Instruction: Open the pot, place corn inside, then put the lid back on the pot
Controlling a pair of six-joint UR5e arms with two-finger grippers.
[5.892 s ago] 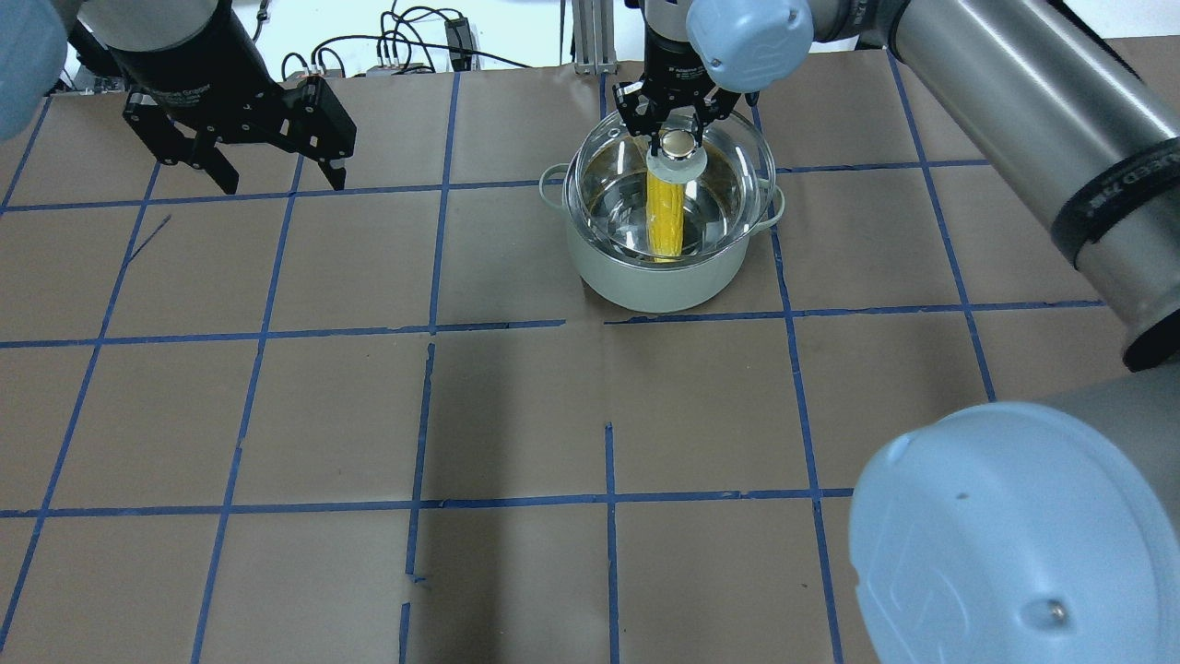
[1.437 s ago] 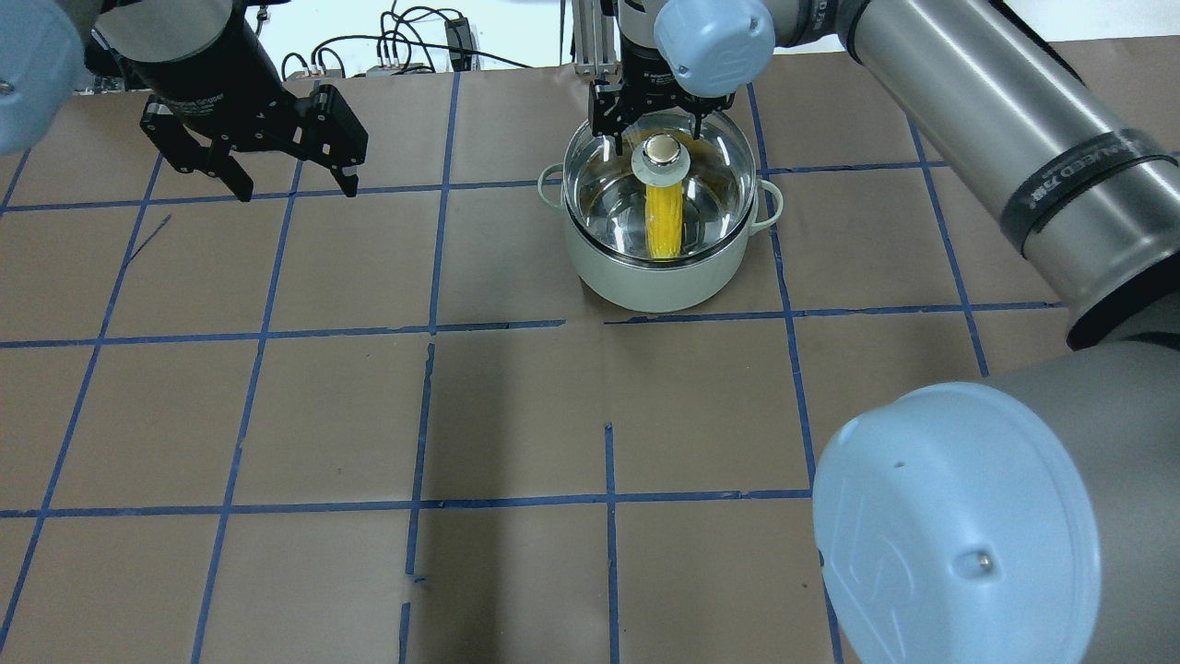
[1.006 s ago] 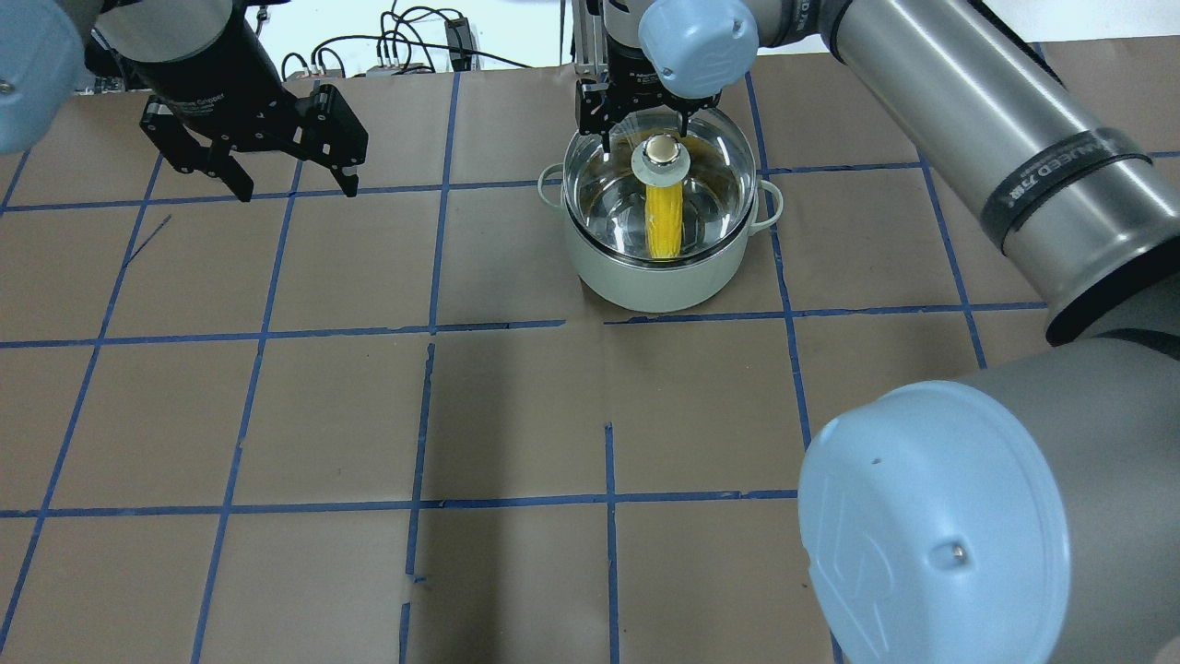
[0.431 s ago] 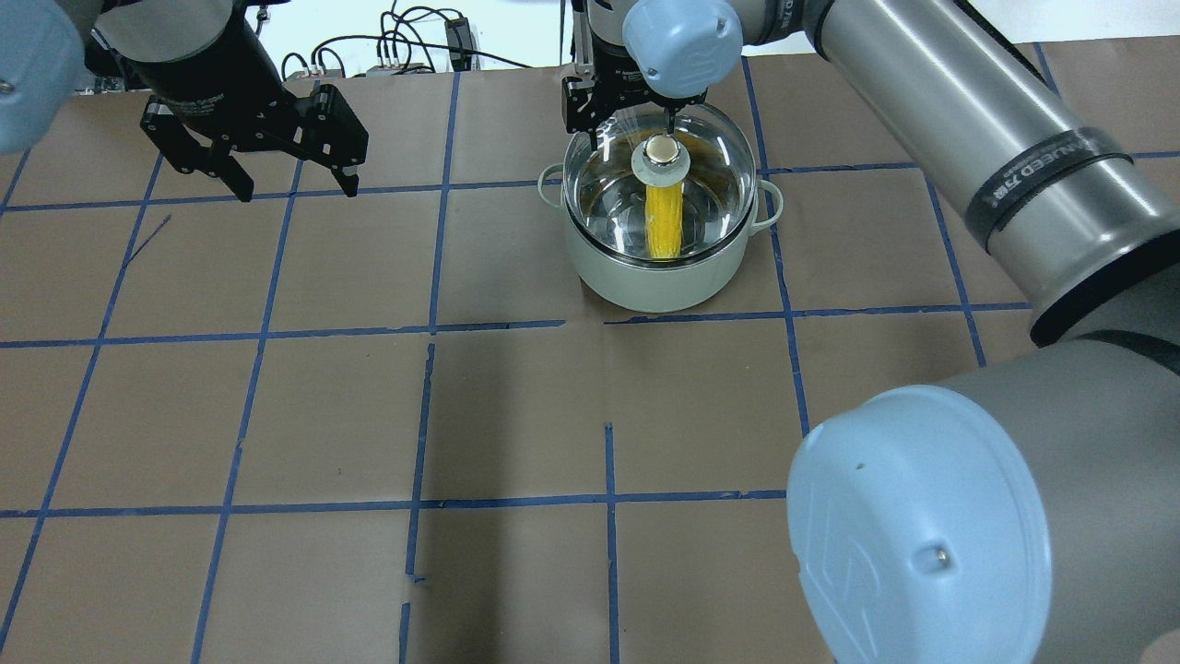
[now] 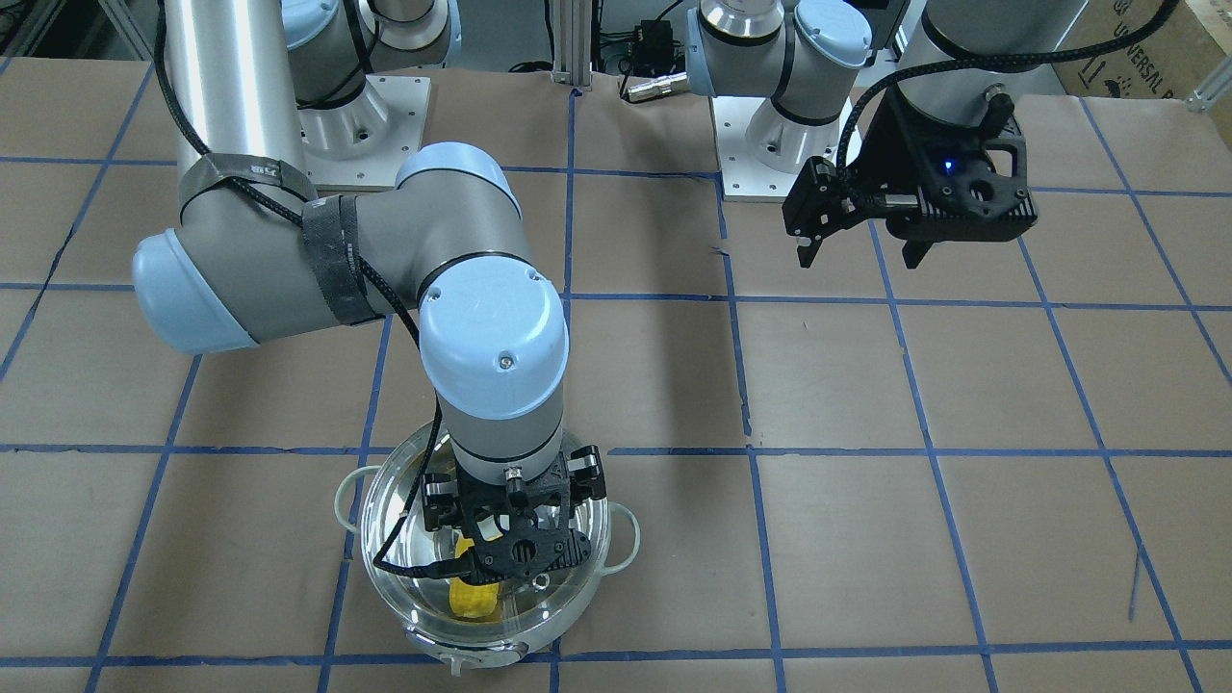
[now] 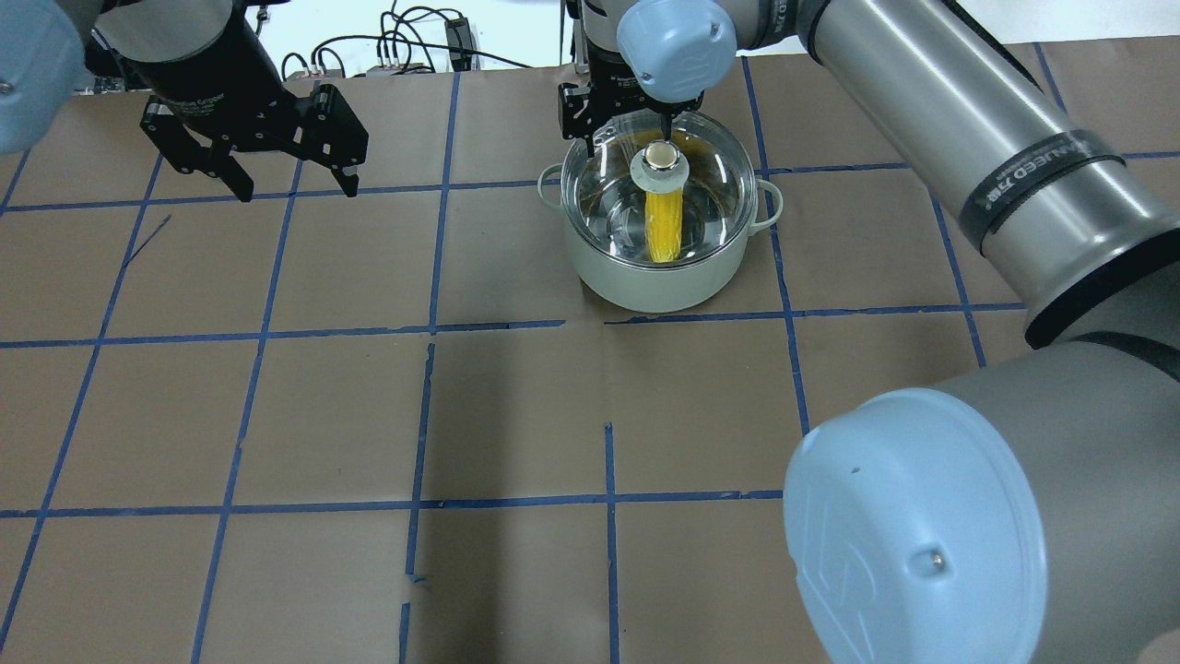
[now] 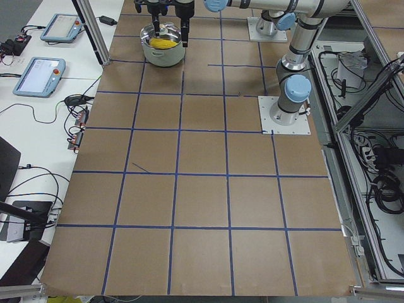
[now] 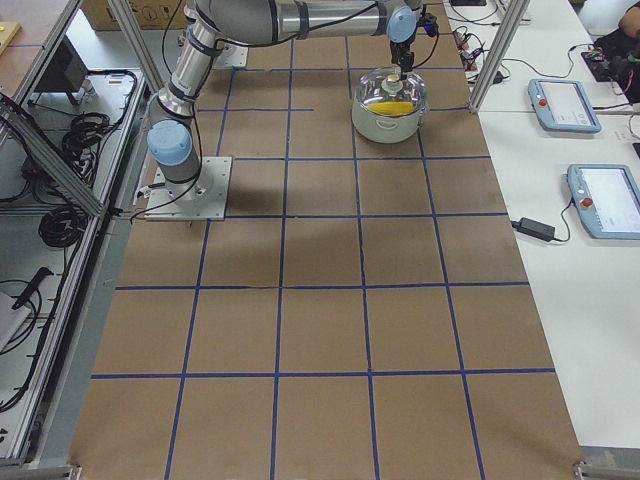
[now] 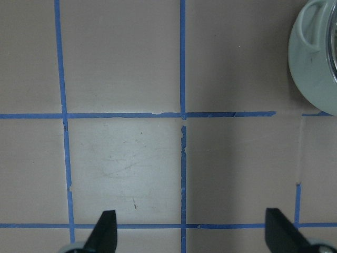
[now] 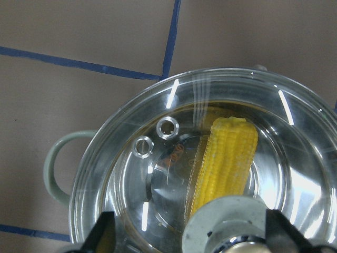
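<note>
The pot [image 6: 645, 281], pale green outside and shiny inside, stands at the table's far middle. The clear glass lid [image 6: 714, 180] sits on it, with its knob [image 6: 660, 160] in the centre. The yellow corn [image 6: 664, 226] lies inside under the glass and shows in the right wrist view [image 10: 226, 158]. My right gripper [image 6: 627, 129] is open just above the lid, and the knob [image 10: 226, 226] lies between its fingertips without touching them. My left gripper [image 6: 295, 184] is open and empty, hovering at the far left, well apart from the pot [image 9: 316, 58].
Brown paper with a blue tape grid covers the table [image 6: 516, 415]. Cables and a metal post [image 6: 590, 37] stand just behind the pot. My right arm's elbow [image 6: 922, 516] fills the near right of the overhead view.
The right gripper has let go of the lid's knob, and the lid has settled on the pot. The gripper has since drifted towards the left. The left gripper barely moved.
</note>
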